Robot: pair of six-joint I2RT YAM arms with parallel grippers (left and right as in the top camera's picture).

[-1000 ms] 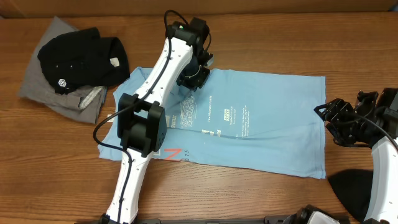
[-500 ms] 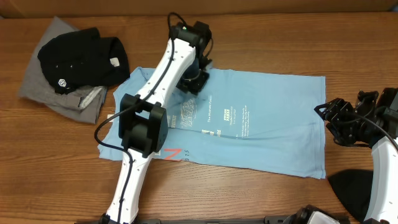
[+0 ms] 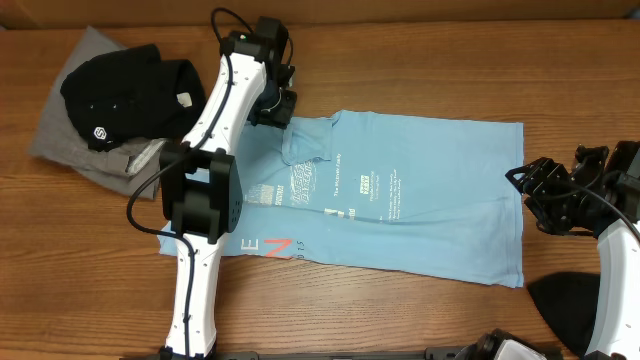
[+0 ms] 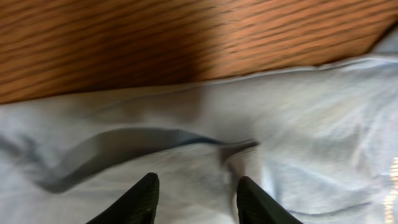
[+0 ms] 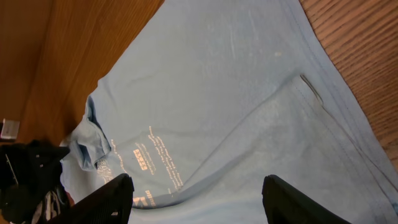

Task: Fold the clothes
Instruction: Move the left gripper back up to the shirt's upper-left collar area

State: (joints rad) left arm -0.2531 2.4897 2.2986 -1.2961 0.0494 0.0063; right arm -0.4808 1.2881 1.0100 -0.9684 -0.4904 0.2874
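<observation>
The light blue T-shirt lies flat mid-table. Its long axis runs left to right, with the straight hem pointing right. Just beside that hem is the right gripper, its fingers spread wide and holding nothing. Farther back, the left gripper is over the shirt's far-left edge, fingers apart above the cloth. Beyond, at the far left, a black garment lies on a grey garment.
</observation>
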